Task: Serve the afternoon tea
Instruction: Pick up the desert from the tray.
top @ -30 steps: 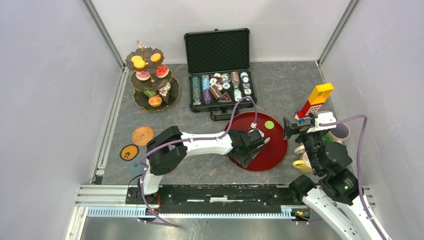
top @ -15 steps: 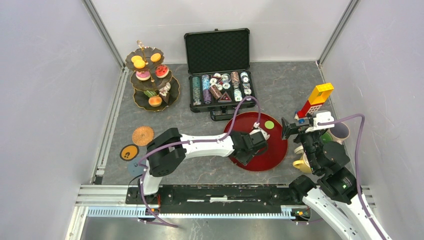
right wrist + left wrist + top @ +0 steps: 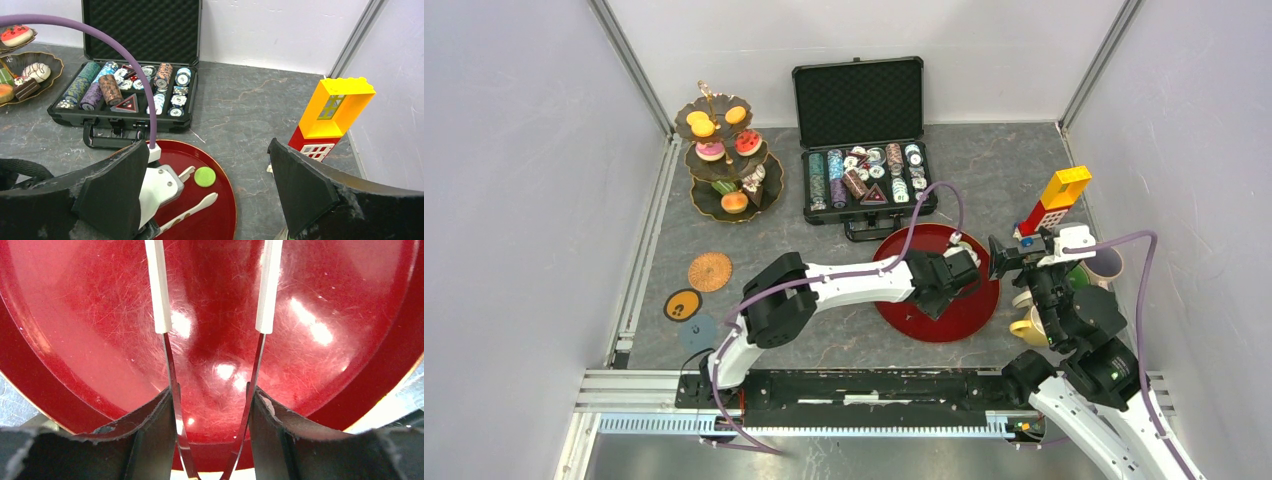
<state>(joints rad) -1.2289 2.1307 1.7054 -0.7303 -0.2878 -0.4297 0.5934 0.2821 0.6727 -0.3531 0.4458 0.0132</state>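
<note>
My left gripper [image 3: 211,400] clamps tongs [image 3: 159,290] over red tray [image 3: 75,340], right gripper [image 3: 207,145] agape beside, block tower [image 3: 332,112] hugging table's [image 3: 250,100] right edge

The dark scalloped three-tier stand [image 3: 727,160] stands upright at the far left of the bench [image 3: 984,170]. It carries orange rounds [image 3: 703,127] on top, a pink-frosted donut [image 3: 710,150] on the middle tier and a cake slice [image 3: 753,184] on the bottom. A green round [image 3: 204,176] lies flat on the red tray [image 3: 222,215]. A yellow mug [image 3: 1030,327] and a grey mug [image 3: 1107,263] stand at the right, partly hidden.
</note>
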